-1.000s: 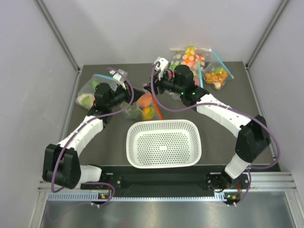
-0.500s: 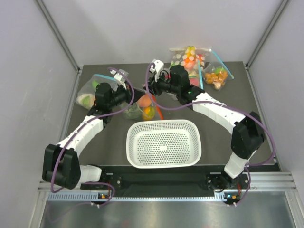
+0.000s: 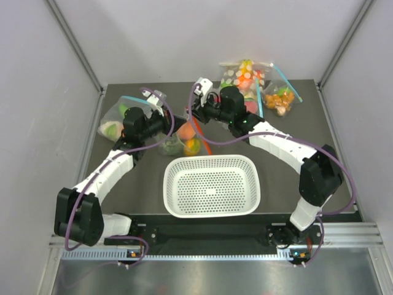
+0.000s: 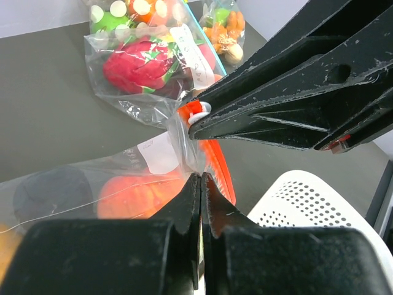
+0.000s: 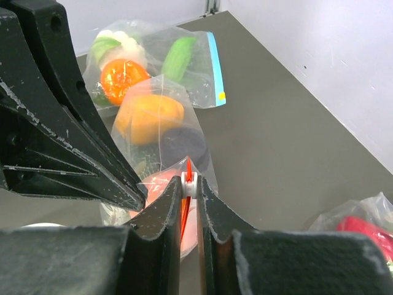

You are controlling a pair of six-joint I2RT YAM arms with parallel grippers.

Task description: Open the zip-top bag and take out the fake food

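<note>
The zip-top bag (image 3: 178,144) lies behind the white basket, its red-orange zip strip (image 4: 218,166) running toward the basket. Through the plastic I see fake food: an orange-red peach (image 4: 132,193), a dark piece (image 4: 52,187), a yellow-orange mango (image 5: 149,114) and a dark round melon (image 5: 186,142). My left gripper (image 4: 201,178) is shut on the bag's clear plastic just below the zip. My right gripper (image 5: 190,183) is shut on the white zip slider (image 5: 190,184) at the bag's mouth. The two grippers (image 3: 172,125) (image 3: 191,114) meet tip to tip over the bag.
A white perforated basket (image 3: 212,206) stands in front of the bag. Blue-zipped bags of toy food lie at the back right (image 3: 245,77) (image 3: 281,98) and at the back left (image 3: 120,117). Grey walls close in both sides.
My right gripper has moved down slightly and closed on the slider. The bag's mouth has hardly moved. My left gripper has kept its hold in place.
</note>
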